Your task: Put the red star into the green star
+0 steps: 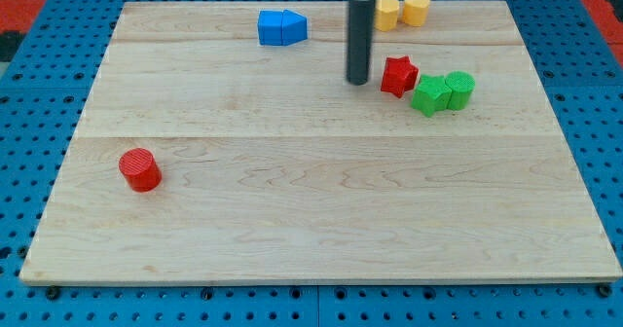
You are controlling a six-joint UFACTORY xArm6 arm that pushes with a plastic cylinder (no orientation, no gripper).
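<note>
The red star point(398, 76) lies on the wooden board toward the view's upper right. The green star point(428, 95) sits just to its lower right, touching or nearly touching it. A green cylinder point(459, 89) stands against the green star's right side. My tip point(358, 80) is on the board just left of the red star, with a small gap between them. The dark rod rises straight up from the tip to the view's top edge.
A blue block pair, a cube and a pointed piece point(282, 27), lies near the board's top left of centre. Two yellow blocks point(402, 11) sit at the top edge right of the rod. A red cylinder point(141, 168) stands at the left. The board point(311, 230) rests on a blue pegboard.
</note>
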